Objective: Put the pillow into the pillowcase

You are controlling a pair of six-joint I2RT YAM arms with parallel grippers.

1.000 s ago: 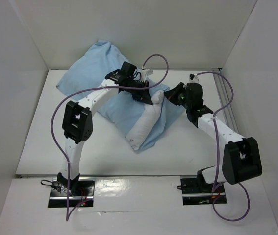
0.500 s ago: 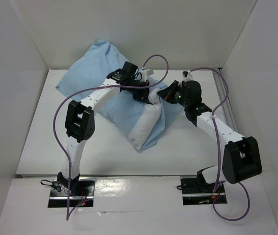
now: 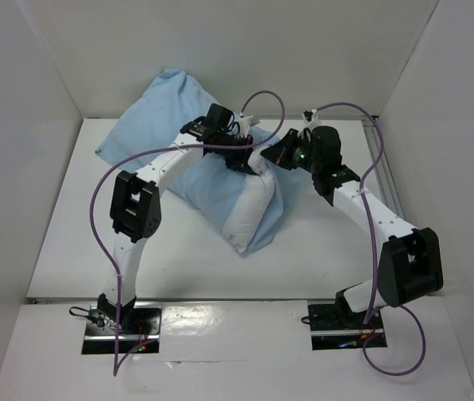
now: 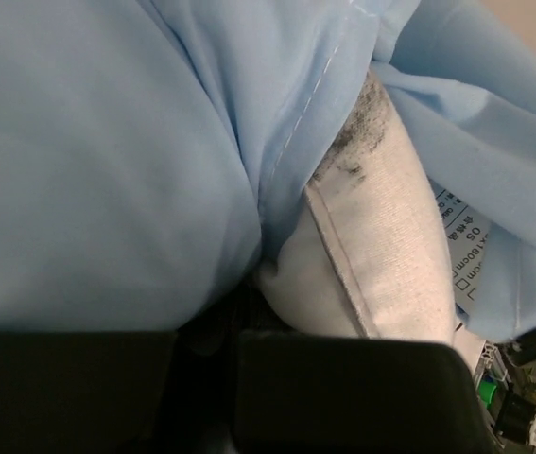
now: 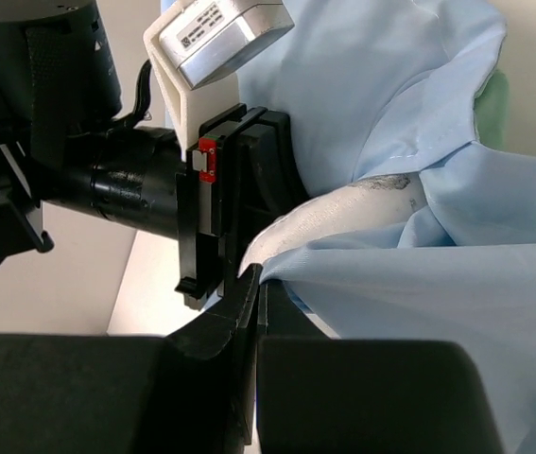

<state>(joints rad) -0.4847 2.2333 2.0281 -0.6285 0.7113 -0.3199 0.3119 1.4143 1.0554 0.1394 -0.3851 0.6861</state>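
Note:
The light blue pillowcase (image 3: 149,125) covers most of the white pillow (image 3: 249,209), whose bare end sticks out toward the front. My left gripper (image 3: 249,160) is at the sleeve's mouth. In the left wrist view it (image 4: 241,320) is shut where the pillow's corner (image 4: 381,255) runs into the jaws, with blue pillowcase cloth (image 4: 107,161) bunched against it. My right gripper (image 3: 274,159) is close beside it. In the right wrist view it (image 5: 258,284) is shut on the pillowcase hem (image 5: 419,312), held over the pillow (image 5: 343,213). A mint-green face (image 5: 494,104) shows at the far edge.
White walls enclose the table (image 3: 78,225) at the back and both sides. A metal rail (image 3: 387,175) runs along the right side. Purple cables (image 3: 99,209) loop over both arms. The pillow's printed label (image 4: 461,236) shows beside the left gripper.
My right gripper has moved left and back toward the left gripper, drawing the blue hem further over the pillow. The left arm has hardly moved.

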